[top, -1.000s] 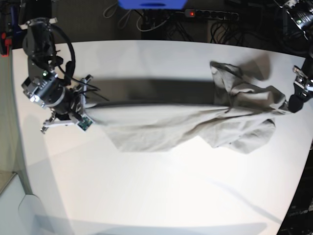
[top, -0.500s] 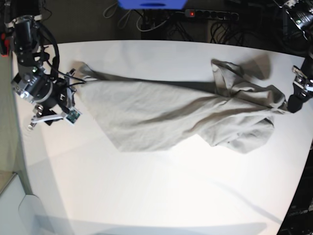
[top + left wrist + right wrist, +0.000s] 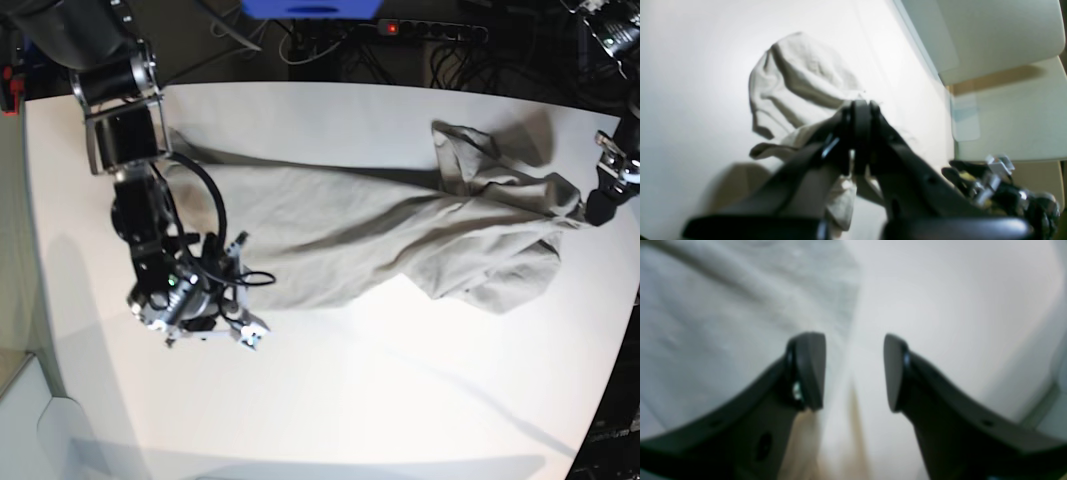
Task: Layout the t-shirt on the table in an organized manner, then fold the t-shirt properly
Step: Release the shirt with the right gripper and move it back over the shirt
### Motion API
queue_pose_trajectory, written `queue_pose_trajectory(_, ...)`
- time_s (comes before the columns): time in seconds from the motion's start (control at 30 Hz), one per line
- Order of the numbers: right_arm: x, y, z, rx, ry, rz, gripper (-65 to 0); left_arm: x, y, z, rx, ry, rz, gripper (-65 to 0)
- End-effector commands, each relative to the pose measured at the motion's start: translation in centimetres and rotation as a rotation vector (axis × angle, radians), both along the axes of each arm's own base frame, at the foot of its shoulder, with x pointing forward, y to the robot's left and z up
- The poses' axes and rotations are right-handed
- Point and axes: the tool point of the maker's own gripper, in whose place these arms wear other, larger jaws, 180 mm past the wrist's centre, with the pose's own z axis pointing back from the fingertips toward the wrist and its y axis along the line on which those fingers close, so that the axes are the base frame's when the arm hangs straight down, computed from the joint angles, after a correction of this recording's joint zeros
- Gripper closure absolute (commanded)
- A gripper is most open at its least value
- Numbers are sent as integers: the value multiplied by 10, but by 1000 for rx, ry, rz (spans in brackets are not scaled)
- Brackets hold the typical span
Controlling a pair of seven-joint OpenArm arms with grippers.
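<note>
Having let go of the shirt [image 3: 380,235], the right end effector [image 3: 853,373] is swinging toward seven o'clock, spread and empty, likely seeking the hem. Left end effector [image 3: 860,133] is pinching the three o'clock edge, anchoring cloth on the table [image 3: 400,400].

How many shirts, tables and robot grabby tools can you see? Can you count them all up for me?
Shirts: 1, the t-shirt
Tables: 1, the table
Tools: 2, the left tool shut on the shirt's edge, and the right tool open over the table by the shirt
Total: 4
</note>
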Motion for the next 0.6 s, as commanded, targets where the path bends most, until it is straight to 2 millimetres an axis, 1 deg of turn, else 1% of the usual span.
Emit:
queue_pose_trajectory(0.0,22,4,18,24,-48,-3,-292,4,3,14,15,-44,-3,-4)
queue_pose_trajectory(0.07,35,16,10,61,-9,-2,-292,4,3,14,16,-43,-2,-4)
queue_pose_trajectory(0.17,46,24,-2,111,35,-9,-292,3,3,13,13,-43,-2,-4)
queue_pose_trajectory(0.23,54,25,-8,147,51,-18,-292,3,1,11,4,-42,1,-4)
queue_pose_trajectory(0.3,58,25,-16,172,73,-28,-292,2,-1,10,-1,-41,3,-4)
queue_pose_trajectory(0.43,58,21,-32,205,116,-51,-292,2,-1,9,-2,-39,4,-4)
queue_pose_trajectory(0.57,53,23,-42,227,128,-50,-288,3,-3,9,-12,-46,9,-4)
